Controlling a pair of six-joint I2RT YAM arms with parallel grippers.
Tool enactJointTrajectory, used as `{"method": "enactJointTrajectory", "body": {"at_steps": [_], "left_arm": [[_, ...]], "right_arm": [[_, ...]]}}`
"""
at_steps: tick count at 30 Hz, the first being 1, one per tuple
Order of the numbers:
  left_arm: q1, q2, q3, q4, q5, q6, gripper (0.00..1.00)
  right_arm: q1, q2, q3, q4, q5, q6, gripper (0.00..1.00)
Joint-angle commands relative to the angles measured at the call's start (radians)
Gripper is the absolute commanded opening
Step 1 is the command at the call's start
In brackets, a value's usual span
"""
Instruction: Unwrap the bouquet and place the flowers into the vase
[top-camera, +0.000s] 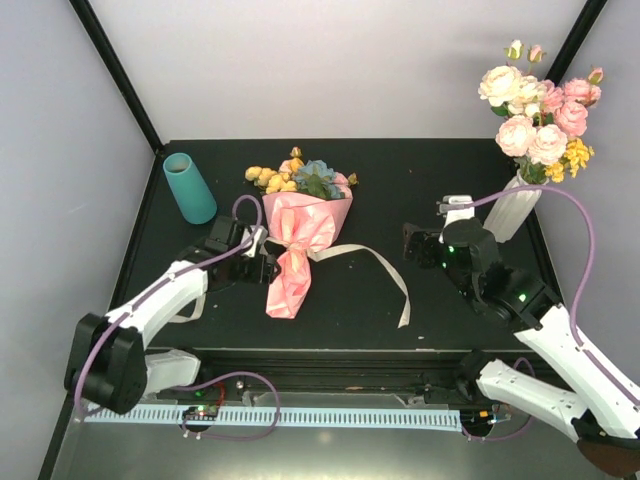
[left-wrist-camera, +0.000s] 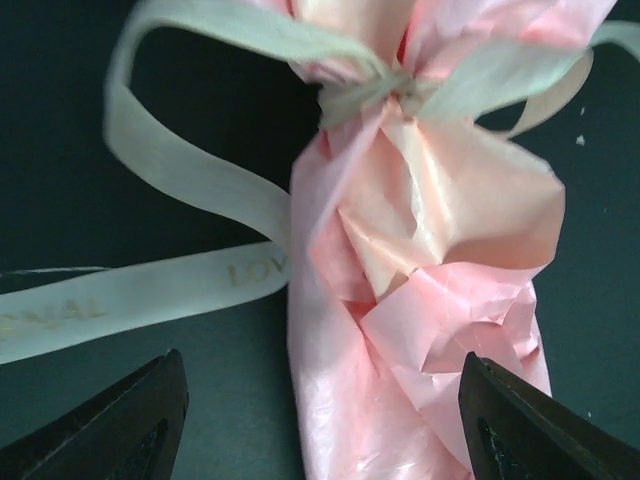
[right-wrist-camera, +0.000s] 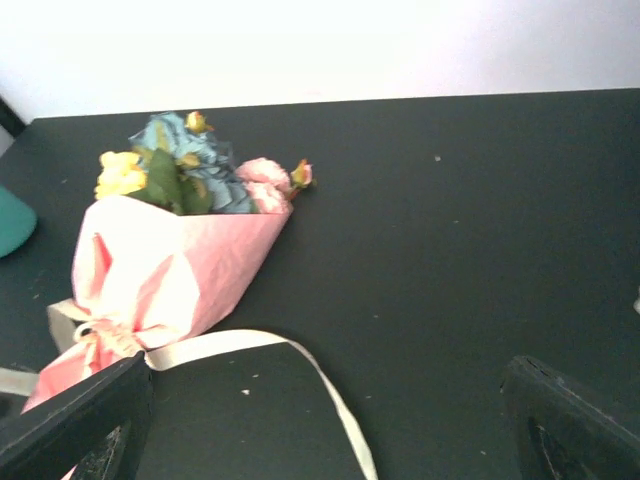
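The bouquet lies on the black table, its yellow, blue and pink flowers pointing to the back. Its crinkled pink paper is still tied by a beige ribbon knot. My left gripper is open, with the paper's lower tail beside its fingers. Open as well, my right gripper hovers to the right of the bouquet and holds nothing. A loose ribbon end runs across the table beneath it. The teal vase stands at the back left.
A white ribbed vase holding big cream and pink roses stands at the back right, close behind my right arm. Black frame posts rise at both back corners. The loose ribbon curls toward the table's front.
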Motion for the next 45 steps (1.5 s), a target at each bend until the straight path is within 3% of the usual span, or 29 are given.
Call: {"method": "enactJointTrajectory", "body": {"at_steps": [1,8,11,18,22,26,30,35,45], "left_arm": [[-0.036,0.069,-0.032,0.105,0.079,-0.061,0.76],[-0.048,0.181,-0.093,0.211,0.147,-0.139,0.68],[-0.073,0.208,-0.098,0.241,0.208,-0.151,0.60],[-0.273,0.188,-0.040,0.320,0.323,-0.153,0.56],[-0.352,0.141,0.043,0.142,0.266,-0.066,0.61],[-0.349,-0.136,-0.006,0.063,0.045,-0.073,0.67],[-0.316,-0.333,-0.087,0.049,-0.208,-0.082,0.68],[-0.257,-0.341,-0.022,-0.113,-0.340,-0.127,0.69],[-0.207,-0.408,-0.004,-0.225,-0.368,-0.210,0.75]], "right_arm": [[-0.004,0.027,-0.009,0.054,-0.104,-0.009,0.96],[-0.004,-0.002,-0.044,0.034,-0.104,0.016,0.96],[-0.004,-0.023,-0.053,0.017,-0.097,0.026,0.96],[-0.004,-0.068,-0.089,0.000,-0.089,0.040,0.96],[-0.004,-0.080,-0.114,0.012,-0.112,0.037,0.96],[-0.004,-0.065,-0.164,0.080,-0.229,0.010,0.96],[-0.003,0.056,-0.182,0.161,-0.389,-0.002,0.99],[0.040,0.304,-0.071,0.147,-0.412,-0.058,1.00],[0.144,0.762,0.258,0.004,-0.311,-0.029,1.00]]}}
